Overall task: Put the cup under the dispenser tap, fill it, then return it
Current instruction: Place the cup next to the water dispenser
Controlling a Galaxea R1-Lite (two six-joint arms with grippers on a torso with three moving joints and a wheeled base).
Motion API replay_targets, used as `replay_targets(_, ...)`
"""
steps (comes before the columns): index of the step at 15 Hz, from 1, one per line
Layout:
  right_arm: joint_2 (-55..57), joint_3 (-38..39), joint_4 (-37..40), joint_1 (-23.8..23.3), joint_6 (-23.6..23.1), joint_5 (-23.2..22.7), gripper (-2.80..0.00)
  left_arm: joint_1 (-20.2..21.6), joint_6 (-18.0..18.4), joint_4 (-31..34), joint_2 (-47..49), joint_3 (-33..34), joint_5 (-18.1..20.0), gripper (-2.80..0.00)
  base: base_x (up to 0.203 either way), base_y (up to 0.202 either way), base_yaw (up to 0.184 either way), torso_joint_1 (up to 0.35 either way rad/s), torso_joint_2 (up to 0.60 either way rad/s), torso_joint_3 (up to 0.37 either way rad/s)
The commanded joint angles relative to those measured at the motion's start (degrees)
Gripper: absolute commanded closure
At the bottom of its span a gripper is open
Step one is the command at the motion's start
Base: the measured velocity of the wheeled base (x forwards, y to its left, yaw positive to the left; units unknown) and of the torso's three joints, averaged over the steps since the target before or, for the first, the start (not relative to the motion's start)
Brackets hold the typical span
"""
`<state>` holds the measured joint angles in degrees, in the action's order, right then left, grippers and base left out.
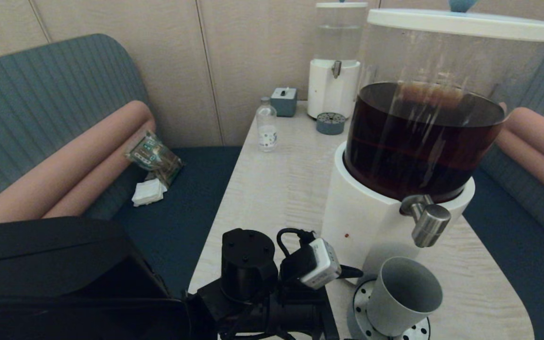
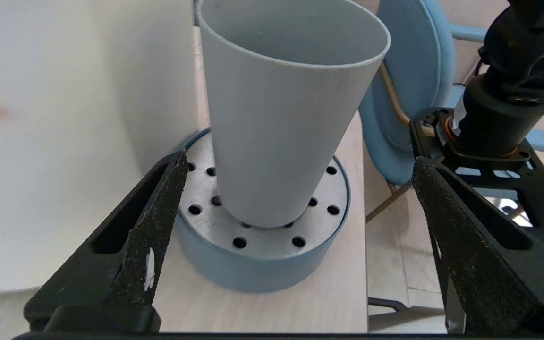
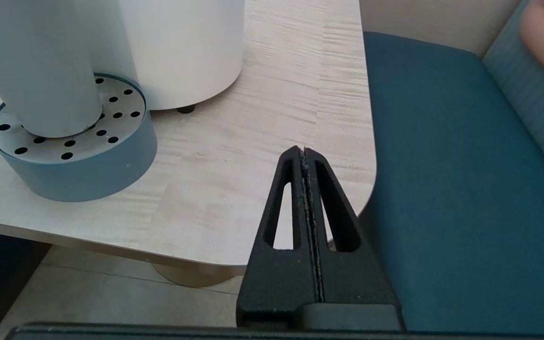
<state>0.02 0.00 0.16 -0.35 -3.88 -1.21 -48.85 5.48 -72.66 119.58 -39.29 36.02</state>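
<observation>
The grey-green cup point(image 1: 404, 295) stands upright on a round blue drip tray point(image 1: 358, 302) with a perforated steel top, just below the brushed-steel dispenser tap point(image 1: 430, 224) of the big white-based dispenser point(image 1: 361, 222) of dark brown liquid. No liquid shows inside the cup. My left gripper point(image 2: 300, 160) is open, its fingers point(image 2: 158, 212) spread wide to either side of the cup point(image 2: 281, 118) and the tray point(image 2: 253, 264), touching neither. My right gripper point(image 3: 303, 152) is shut on nothing, low over the table's near right corner, with the cup point(image 3: 40, 71) off to its side.
At the far end of the table stand a smaller clear-liquid dispenser point(image 1: 335, 89), its drip tray point(image 1: 331, 123), a grey box point(image 1: 284, 101) and a small clear bottle point(image 1: 267, 128). Blue sofas flank the table; a snack packet point(image 1: 154, 158) lies on the left one.
</observation>
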Motion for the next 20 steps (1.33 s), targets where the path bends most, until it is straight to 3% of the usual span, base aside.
replay_targets(1, -0.11, 0.53, 0.02, 0.0, -0.08, -0.02, 0.0, -0.77, -0.17, -0.39, 1.42, -1.37, 0.15, -2.8, 0.0, 0.0, 0.0, 0.0, 0.0, 0.0)
replay_targets(20, -0.11, 0.53, 0.02, 0.0, -0.07, -0.02, 0.0, -3.12, 0.41, 0.86, 7.27, -9.07, -2.45, -2.8, 0.0, 0.0, 0.0, 0.0, 0.0, 0.0)
